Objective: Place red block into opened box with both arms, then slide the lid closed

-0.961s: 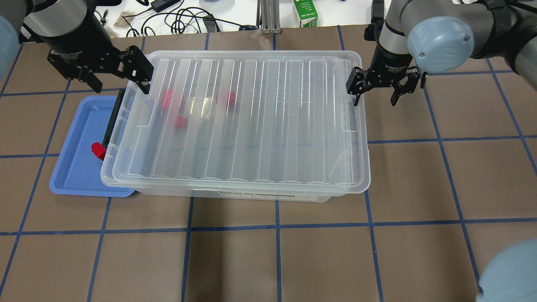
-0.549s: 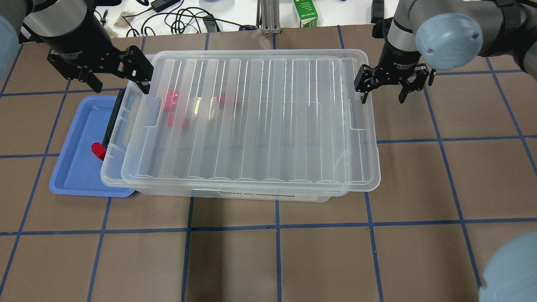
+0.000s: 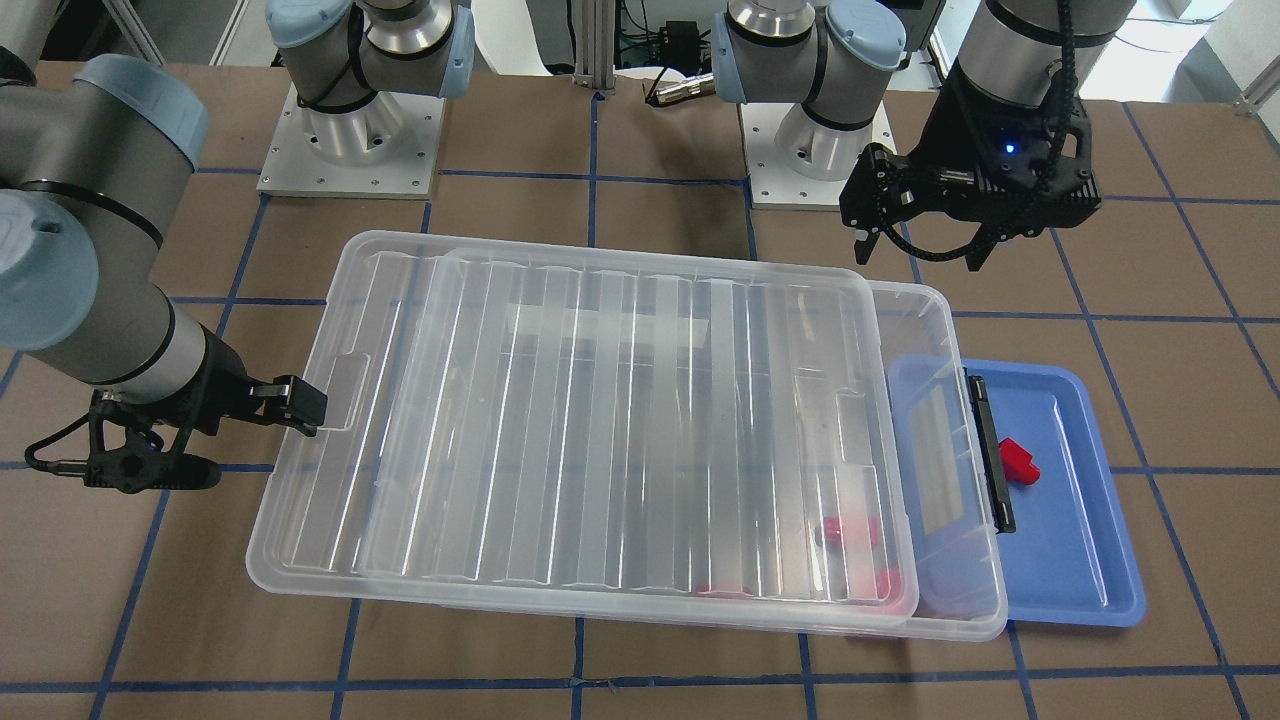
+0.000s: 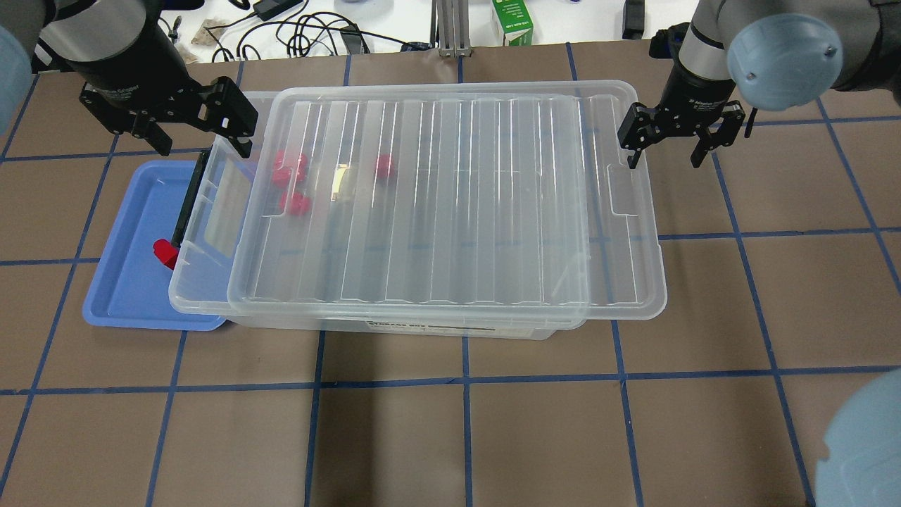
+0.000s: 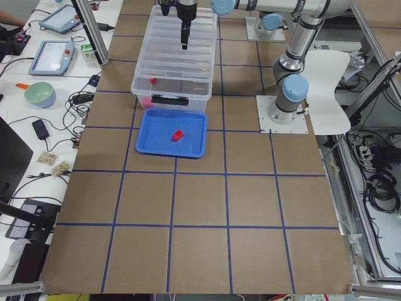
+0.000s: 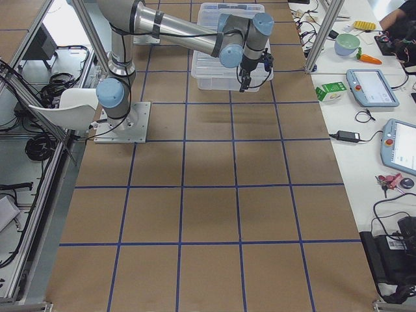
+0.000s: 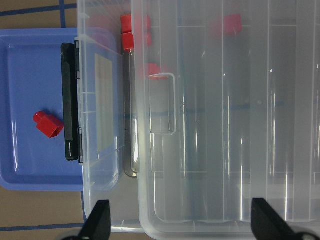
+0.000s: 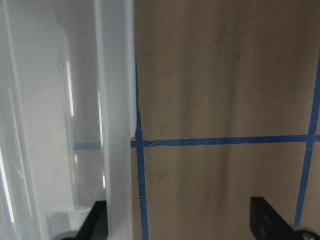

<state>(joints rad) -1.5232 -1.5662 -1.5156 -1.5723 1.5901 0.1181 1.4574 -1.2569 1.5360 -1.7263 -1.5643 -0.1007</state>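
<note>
Brown gridded tabletop point(image 4: 450, 436) is shown from overhead: the red block point(image 4: 165, 253) lies in the blue tray point(image 4: 127, 296) at left centre, just below the spread, empty left hand point(image 4: 204, 144). The right hand point(image 4: 664, 158), also spread, is held far off at upper right, beside the overhanging end of the lid point(image 4: 457, 197).

Left arm point(image 3: 1015, 45), right arm point(image 3: 120, 340) — silver-grey tubes, rounded light-blue joint caps point(image 4: 785, 53), dark bands at joints. Black cable point(image 3: 1066, 60) down left wrist, upper right of front view. Left gripper point(image 3: 918, 255) black, angular, small blue light point(image 3: 1008, 149). Right gripper point(image 4: 663, 162) black, white lettering on collar. Square silver base plates point(image 3: 290, 170) — screws along edges.
</note>
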